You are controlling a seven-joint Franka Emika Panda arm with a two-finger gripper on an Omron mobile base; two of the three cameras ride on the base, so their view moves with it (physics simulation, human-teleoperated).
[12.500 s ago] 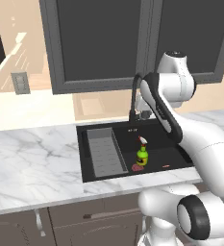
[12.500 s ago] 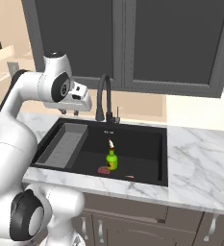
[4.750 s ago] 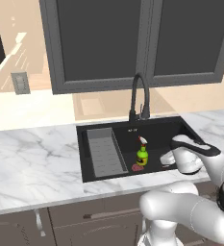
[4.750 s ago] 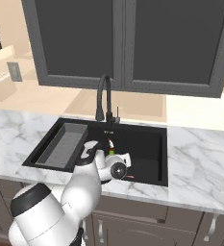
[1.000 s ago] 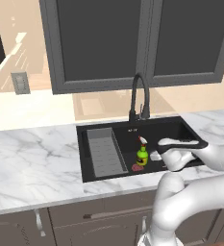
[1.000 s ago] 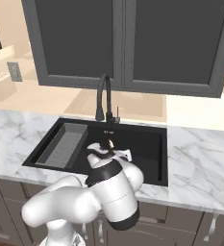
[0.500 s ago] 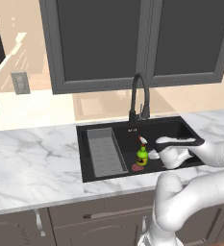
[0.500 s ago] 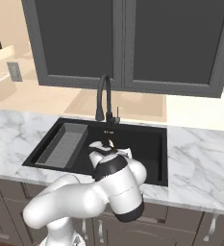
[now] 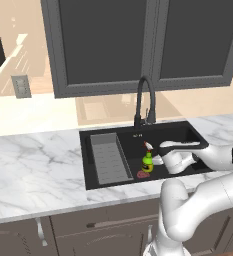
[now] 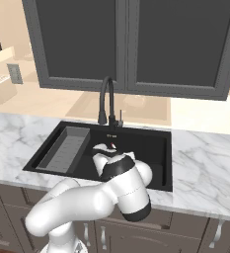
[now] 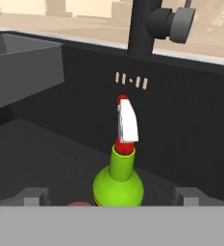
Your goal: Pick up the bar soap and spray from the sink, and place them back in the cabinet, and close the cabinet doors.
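The spray [image 9: 147,162] stands upright in the black sink [image 9: 190,134], a green bottle with a red-and-white nozzle. My gripper [image 9: 156,160] hangs low in the basin just right of it, open. In the hand view the spray [image 11: 119,178] is centred between my wide-apart fingertips [image 11: 34,196], untouched, with my gripper [image 11: 111,201] level with its shoulder. The nozzle of the spray [image 10: 112,145] peeks out beside the arm in the right base view. A reddish-pink patch [image 11: 80,204] shows left of the bottle's base; I cannot tell what it is. The bar soap is out of view; the cabinet and the cabinet doors are in view.
A grey ribbed tray [image 9: 107,158] fills the sink's left side. The black gooseneck faucet [image 9: 144,100] rises behind the basin. A reddish-pink patch lies in front of the bottle. Grey-framed doors with dark panes [image 9: 108,45] hang above. Marble counter [image 9: 33,165] surrounds the sink.
My hand has slid left along the basin toward the spray. The jaws stayed open and the bottle has not moved.
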